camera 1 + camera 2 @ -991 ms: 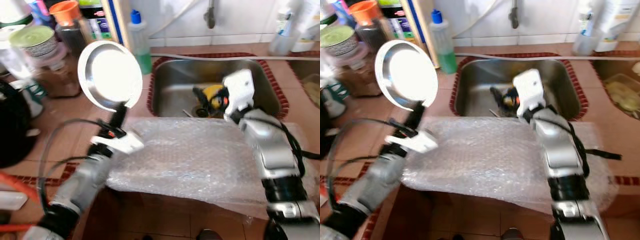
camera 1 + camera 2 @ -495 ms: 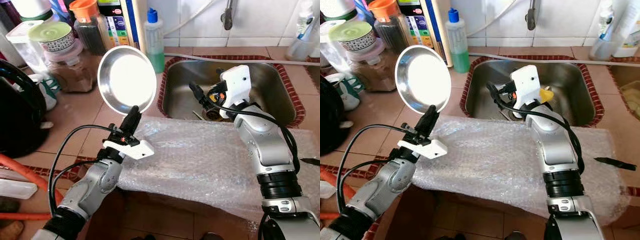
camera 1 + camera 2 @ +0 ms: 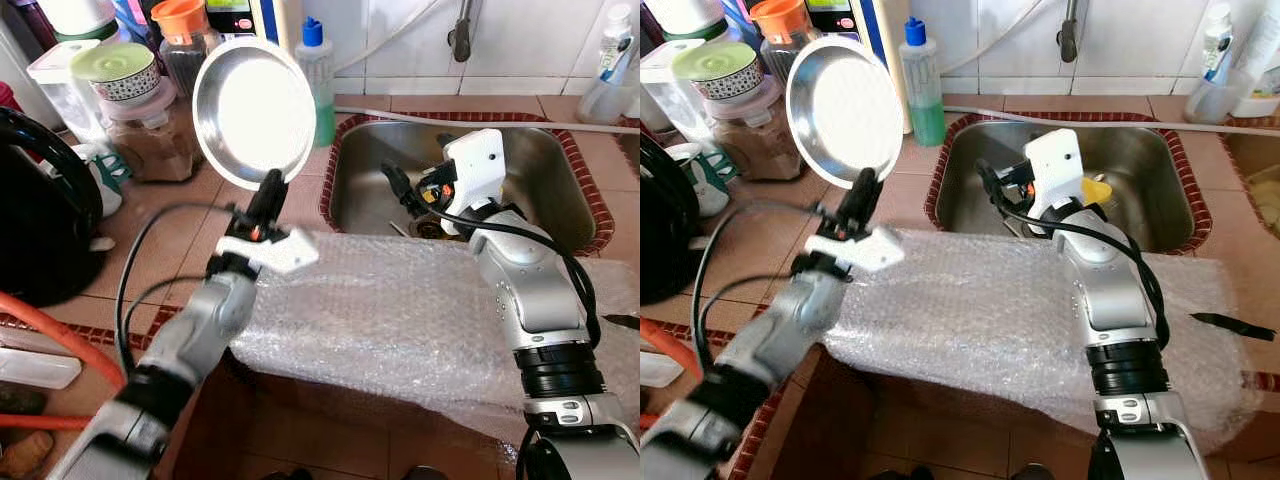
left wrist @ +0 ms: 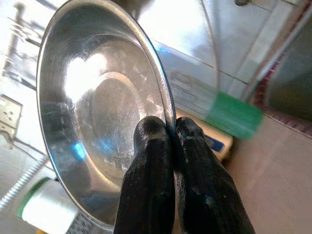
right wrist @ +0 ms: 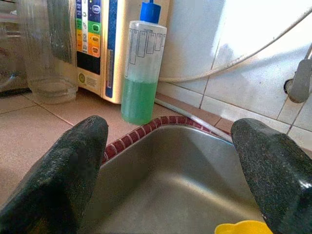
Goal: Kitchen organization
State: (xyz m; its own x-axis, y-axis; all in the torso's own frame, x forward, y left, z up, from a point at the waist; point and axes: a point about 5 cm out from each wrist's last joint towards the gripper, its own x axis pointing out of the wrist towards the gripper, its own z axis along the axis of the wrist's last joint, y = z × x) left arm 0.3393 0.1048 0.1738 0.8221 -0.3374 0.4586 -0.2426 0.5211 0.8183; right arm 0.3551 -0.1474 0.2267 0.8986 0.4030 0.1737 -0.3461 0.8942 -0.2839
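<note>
— Shiny round steel plate (image 3: 253, 110): where?
— Up in the air, over the brown tiled counter (image 3: 170, 225), near the left side of the steel sink (image 3: 545, 165). Tipped up on its edge, hollow side facing the camera.
— Held by what?
— Left gripper (image 4: 170, 134), its two black fingers (image 4: 148, 161) squeezed tight on the plate's rim.
— And behind it?
— Tall clear bottle with green liquid and a blue cap (image 3: 922, 80), standing by the wall. Jars with green and orange lids (image 3: 115, 70) further left.
— Right gripper (image 3: 400, 190)?
— Above the sink, fingers (image 5: 63, 170) spread wide, nothing between them. Small yellow thing (image 3: 1095, 188) down in the sink, just beside.
— In front of the sink?
— Big sheet of clear bubble wrap (image 3: 400, 310), lying flat across the counter edge.
</note>
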